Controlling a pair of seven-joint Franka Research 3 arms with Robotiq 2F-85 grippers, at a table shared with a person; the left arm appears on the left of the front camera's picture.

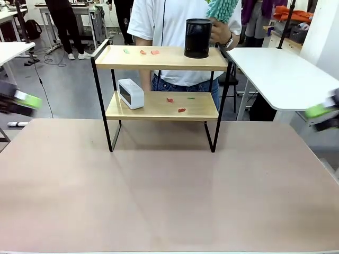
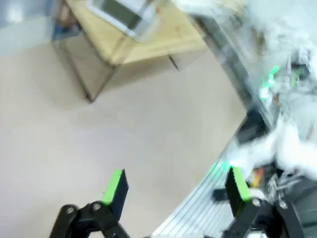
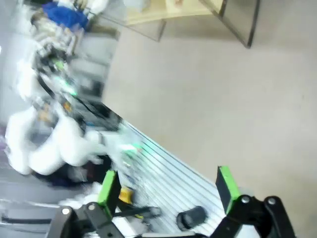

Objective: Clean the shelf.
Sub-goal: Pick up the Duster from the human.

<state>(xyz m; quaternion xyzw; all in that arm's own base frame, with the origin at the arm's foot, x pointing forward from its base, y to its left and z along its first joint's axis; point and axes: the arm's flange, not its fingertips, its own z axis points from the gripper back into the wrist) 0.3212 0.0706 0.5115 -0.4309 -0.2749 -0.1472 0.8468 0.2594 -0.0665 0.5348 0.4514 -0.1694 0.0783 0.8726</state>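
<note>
The left gripper and right gripper stood spread and empty short of the shelf, where a careless sweep risked toppling the black cup

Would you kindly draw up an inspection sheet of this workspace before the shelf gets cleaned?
Surface: pinkish table, with the shelf standing at its far side.
Job's things: shelf is upright; red and green scraps lie on its top board, more on the lower board.
Clutter: black mesh cup on the top board, a person's hand against its side; white box with a dark face on the lower board.
Tools: left tool and right tool are both open, holding nothing, near the table's side edges.
Cables: a dark cable on the floor, far left.
Surroundings: the person holds a teal duster; white side table at right.
</note>
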